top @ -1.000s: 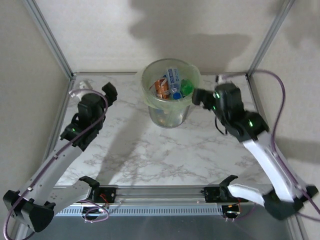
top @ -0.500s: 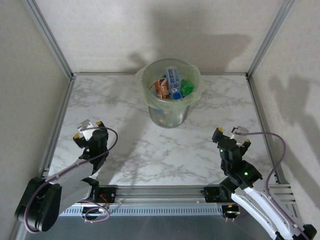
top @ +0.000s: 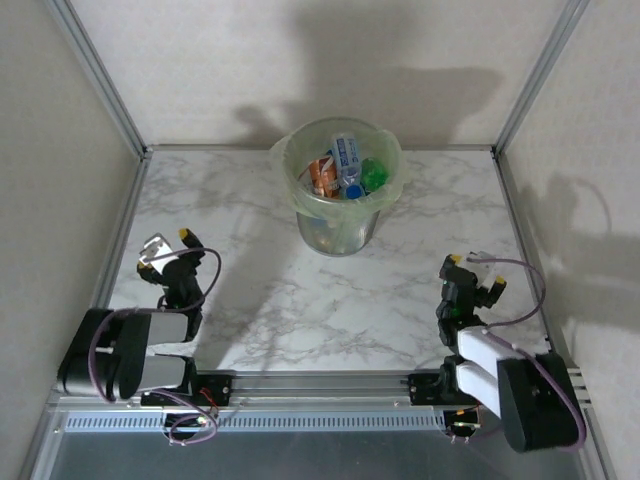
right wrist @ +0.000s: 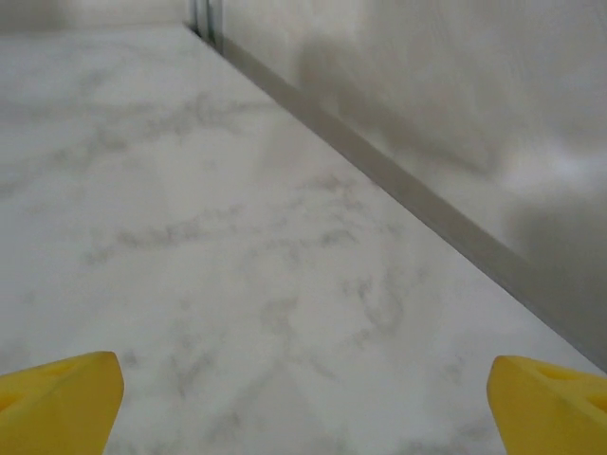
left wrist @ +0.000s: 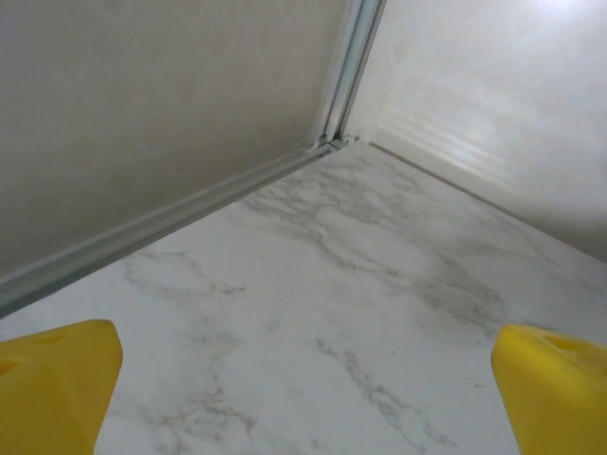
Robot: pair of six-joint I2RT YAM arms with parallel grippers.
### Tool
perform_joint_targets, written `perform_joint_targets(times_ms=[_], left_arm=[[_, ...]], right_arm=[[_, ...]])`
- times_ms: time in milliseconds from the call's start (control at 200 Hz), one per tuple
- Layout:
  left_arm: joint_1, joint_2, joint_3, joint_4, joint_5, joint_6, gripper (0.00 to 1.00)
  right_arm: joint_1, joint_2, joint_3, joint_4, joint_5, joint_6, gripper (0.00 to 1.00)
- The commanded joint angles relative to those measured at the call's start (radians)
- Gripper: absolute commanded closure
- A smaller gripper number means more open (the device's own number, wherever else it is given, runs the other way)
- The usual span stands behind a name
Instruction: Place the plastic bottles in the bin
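The round translucent bin (top: 341,232), lined with a pale green bag, stands at the back middle of the marble table. Inside it lie several plastic bottles (top: 343,168): orange-labelled, blue-labelled and green ones. My left gripper (top: 170,245) is folded back near the table's front left, open and empty; its yellow fingertips (left wrist: 52,384) frame bare marble in the left wrist view. At the front right my right gripper (top: 472,270) is also folded back and open, its yellow fingertips (right wrist: 57,398) wide apart with nothing between them.
Aluminium frame posts and pale walls close the table (top: 250,290) on three sides. A metal rail (top: 320,385) carrying the arm bases runs along the near edge. The left wrist view looks toward the back left corner (left wrist: 337,142).
Both arms have drawn back from beside the bin to folded poses at the front corners. The grippers stayed open. The bin and its bottles have not moved.
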Motion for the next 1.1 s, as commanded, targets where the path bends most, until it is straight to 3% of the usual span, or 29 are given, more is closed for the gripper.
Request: perform_joint_targets(times_ms=[0, 75, 105, 160, 195, 220, 245, 270, 320, 736, 1091], left_arm=[[0.002, 0.066, 0.040, 0.097, 0.137, 0.039, 0.00], [-0.013, 0.163, 0.052, 0.171, 0.274, 0.116, 0.01], [-0.019, 0.225, 0.049, 0.282, 0.269, 0.139, 0.00], [-0.011, 0.169, 0.079, 0.117, 0.279, 0.105, 0.01], [-0.013, 0.209, 0.056, 0.242, 0.269, 0.122, 0.01], [-0.014, 0.192, 0.063, 0.193, 0.270, 0.113, 0.01], [-0.014, 0.174, 0.074, 0.136, 0.271, 0.108, 0.01], [-0.015, 0.193, 0.066, 0.186, 0.267, 0.116, 0.01], [-0.017, 0.187, 0.067, 0.174, 0.263, 0.115, 0.01], [-0.033, 0.187, 0.077, 0.158, 0.242, 0.130, 0.01], [-0.033, 0.189, 0.080, 0.153, 0.245, 0.131, 0.01]], right_arm=[[-0.089, 0.175, 0.015, 0.473, -0.302, -0.041, 0.01], [-0.120, 0.316, 0.039, 0.618, -0.468, -0.044, 0.01], [-0.125, 0.385, 0.040, 0.674, -0.508, -0.058, 0.01], [-0.120, 0.498, 0.039, 0.832, -0.538, -0.088, 0.01], [-0.120, 0.448, 0.077, 0.668, -0.531, -0.071, 0.01], [-0.119, 0.439, 0.112, 0.575, -0.514, -0.063, 0.01], [-0.105, 0.462, 0.106, 0.635, -0.493, -0.082, 0.01], [-0.099, 0.475, 0.098, 0.679, -0.484, -0.090, 0.01], [-0.099, 0.454, 0.112, 0.609, -0.483, -0.078, 0.01], [-0.089, 0.461, 0.112, 0.625, -0.473, -0.095, 0.01], [-0.111, 0.464, 0.134, 0.585, -0.598, -0.113, 0.01]])
